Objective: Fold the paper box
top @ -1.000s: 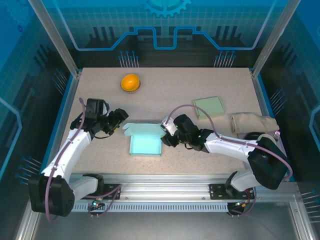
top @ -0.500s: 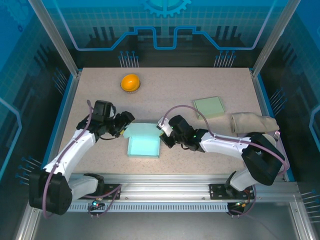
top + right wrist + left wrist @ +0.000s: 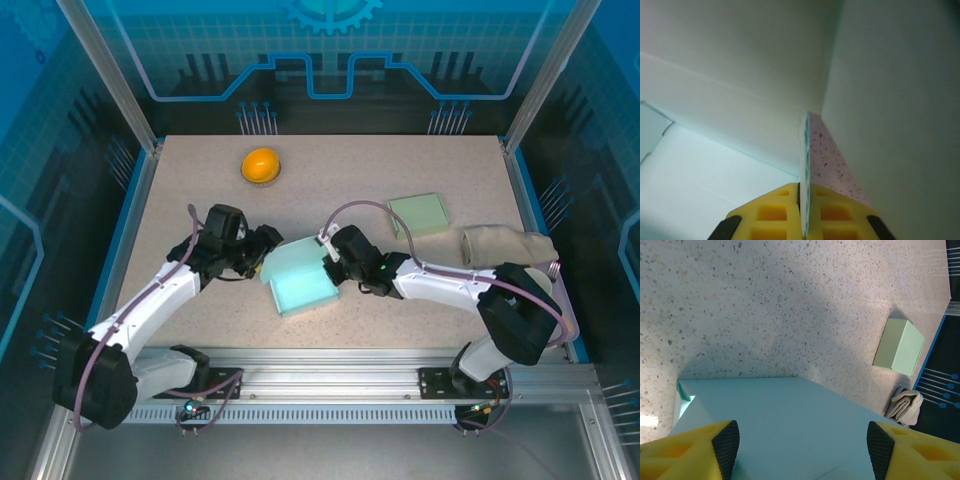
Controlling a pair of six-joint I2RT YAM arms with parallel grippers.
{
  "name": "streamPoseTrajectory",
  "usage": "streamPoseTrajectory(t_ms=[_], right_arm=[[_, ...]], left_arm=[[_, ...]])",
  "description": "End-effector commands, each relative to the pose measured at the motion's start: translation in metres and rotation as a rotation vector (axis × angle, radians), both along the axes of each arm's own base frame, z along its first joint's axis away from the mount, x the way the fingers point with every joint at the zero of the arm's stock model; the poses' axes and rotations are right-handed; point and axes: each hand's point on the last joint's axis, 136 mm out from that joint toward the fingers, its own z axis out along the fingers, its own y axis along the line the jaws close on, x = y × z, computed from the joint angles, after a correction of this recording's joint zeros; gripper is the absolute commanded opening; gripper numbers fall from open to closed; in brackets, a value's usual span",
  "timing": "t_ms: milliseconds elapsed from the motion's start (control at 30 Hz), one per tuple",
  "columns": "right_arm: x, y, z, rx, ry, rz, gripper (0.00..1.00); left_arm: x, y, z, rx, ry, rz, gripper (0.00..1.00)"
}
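1. The speckled table (image 3: 400,160) is seen with both arms reaching inward over its middle.
2. The paper box (image 3: 300,280), pale turquoise, is found at the table's centre towards the near edge. It is turned slightly askew, and a panel is raised along its far side.
3. The left gripper (image 3: 263,252) is placed at the box's far left corner. In the left wrist view its fingers (image 3: 726,440) are spread wide above a turquoise panel, and nothing is clamped between them.
4. The right gripper (image 3: 326,262) is set at the box's far right edge. In the right wrist view it (image 3: 804,195) is pinched tight on a thin upright wall of the box.
5. A rolled beige cloth (image 3: 505,245) is laid by the right edge.
6. A flat green packet (image 3: 420,213) is set near the cloth, not touching it.
7. A round orange object (image 3: 261,165) is seen far back on the left.
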Motion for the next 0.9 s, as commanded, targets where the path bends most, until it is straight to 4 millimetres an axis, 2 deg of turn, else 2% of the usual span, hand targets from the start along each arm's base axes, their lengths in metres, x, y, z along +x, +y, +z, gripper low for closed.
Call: streamPoseTrajectory(t_ms=[0,100,300,500,600,733,767,867], right_arm=[[0.006,0.019,0.031,0.106,-0.060,-0.076,0.00],[0.010,0.016,0.039,0.100,-0.095,-0.118,0.00],[0.024,-0.001,0.038,0.055,-0.116,-0.145,0.00],[0.026,-0.009,0.036,0.077,-0.102,-0.150,0.00],[0.026,-0.012,0.033,0.078,-0.094,-0.162,0.00],[0.025,-0.013,0.034,0.100,-0.083,-0.186,0.00],[0.020,-0.018,0.023,0.084,-0.068,-0.191,0.00],[0.015,-0.021,0.018,0.084,-0.062,-0.200,0.00]], left_arm=[[-0.002,0.003,-0.003,0.000,-0.004,0.071,0.71],[-0.001,0.008,0.000,0.024,-0.010,0.090,0.71],[0.000,0.026,0.001,0.134,-0.025,0.121,0.74],[0.013,0.009,-0.007,0.084,0.033,0.096,0.77],[0.017,-0.006,-0.006,0.037,0.048,0.095,0.77],[0.010,-0.022,0.000,0.049,0.059,0.100,0.79],[0.007,-0.025,-0.001,0.048,0.071,0.109,0.79],[-0.001,-0.033,-0.006,0.020,0.121,0.145,0.80]])
